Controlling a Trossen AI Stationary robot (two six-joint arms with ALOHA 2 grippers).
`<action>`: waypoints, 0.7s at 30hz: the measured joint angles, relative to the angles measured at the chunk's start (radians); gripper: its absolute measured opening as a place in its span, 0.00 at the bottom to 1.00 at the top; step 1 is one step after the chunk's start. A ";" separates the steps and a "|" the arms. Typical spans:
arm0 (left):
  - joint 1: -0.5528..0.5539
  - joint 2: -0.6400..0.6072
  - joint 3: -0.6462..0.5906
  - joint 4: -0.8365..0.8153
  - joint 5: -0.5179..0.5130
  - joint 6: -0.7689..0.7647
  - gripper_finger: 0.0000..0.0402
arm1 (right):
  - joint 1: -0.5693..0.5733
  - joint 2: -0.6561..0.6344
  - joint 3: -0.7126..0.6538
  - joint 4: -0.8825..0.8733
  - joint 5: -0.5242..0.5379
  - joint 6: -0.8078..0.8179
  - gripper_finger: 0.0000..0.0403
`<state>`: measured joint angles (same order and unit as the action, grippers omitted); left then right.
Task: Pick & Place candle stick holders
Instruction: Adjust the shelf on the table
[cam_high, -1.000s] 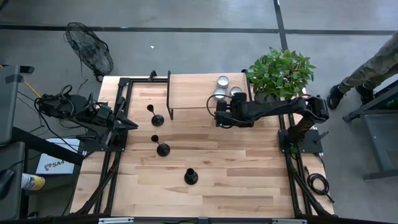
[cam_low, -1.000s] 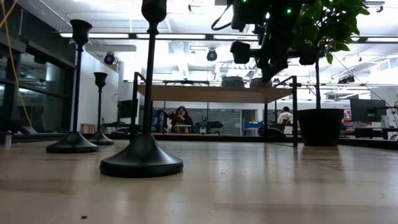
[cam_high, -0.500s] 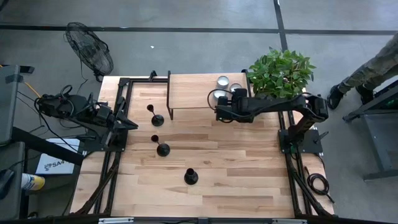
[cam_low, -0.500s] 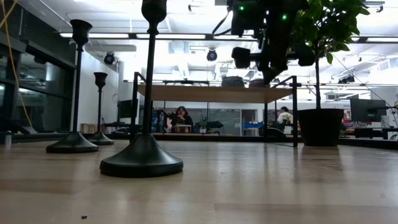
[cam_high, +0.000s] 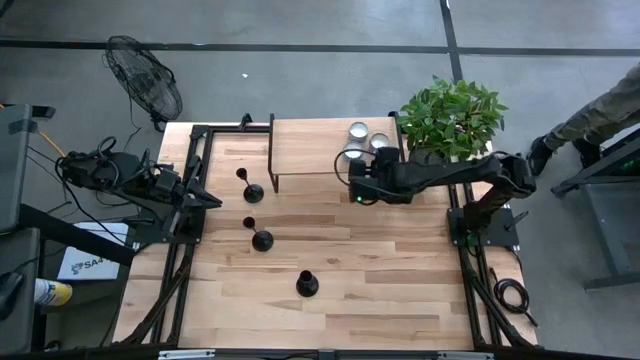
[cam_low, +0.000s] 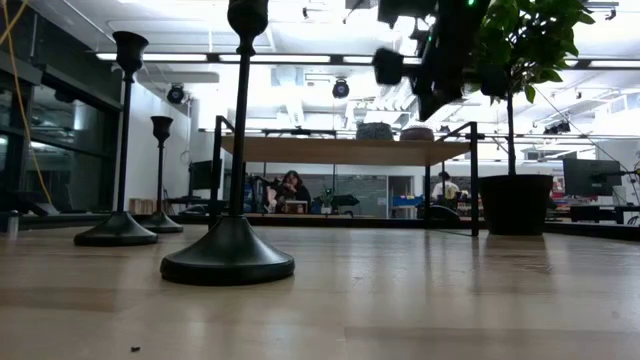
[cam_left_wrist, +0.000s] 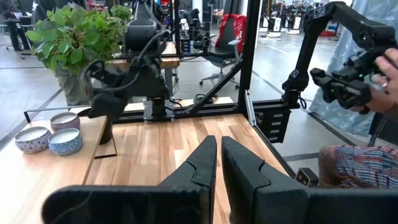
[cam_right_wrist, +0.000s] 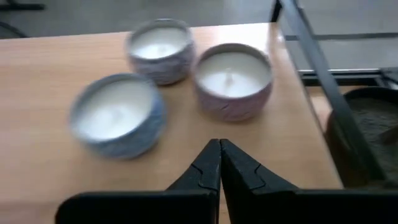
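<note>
right gripper (cam_high: 354, 182) shut, empty, stretched over the shelf (cam_high: 305, 148) edge.

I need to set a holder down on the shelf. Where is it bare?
The shelf is bare on its left and middle. Its right end is crowded: three candle tins sit there, with the right gripper beside it.

Three candle tins (cam_right_wrist: 231, 78) stand close together on a raised wooden shelf (cam_high: 310, 148) just ahead of the right pincer (cam_right_wrist: 219, 163). A potted plant (cam_high: 452, 117) sits at the table (cam_high: 380, 270) corner beside that pincer, beyond the shelf's end. A floor fan (cam_high: 145, 80) stands off the table, behind the left pincer (cam_left_wrist: 219, 163).
</note>
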<state>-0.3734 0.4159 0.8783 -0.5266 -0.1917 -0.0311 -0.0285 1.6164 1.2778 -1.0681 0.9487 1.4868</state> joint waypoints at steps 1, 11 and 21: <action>0.000 0.000 0.000 0.000 0.000 0.000 0.06 | 0.015 -0.006 0.000 0.012 0.004 -0.005 0.00; 0.000 0.000 0.000 0.000 0.000 0.000 0.06 | 0.116 0.017 0.000 0.328 0.119 -0.207 0.00; 0.000 0.000 0.000 0.000 0.000 0.000 0.06 | 0.101 0.165 0.023 0.674 0.152 -0.465 0.00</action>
<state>-0.3733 0.4156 0.8783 -0.5266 -0.1917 -0.0315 0.0727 1.7810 1.3010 -0.3938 1.1003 1.0223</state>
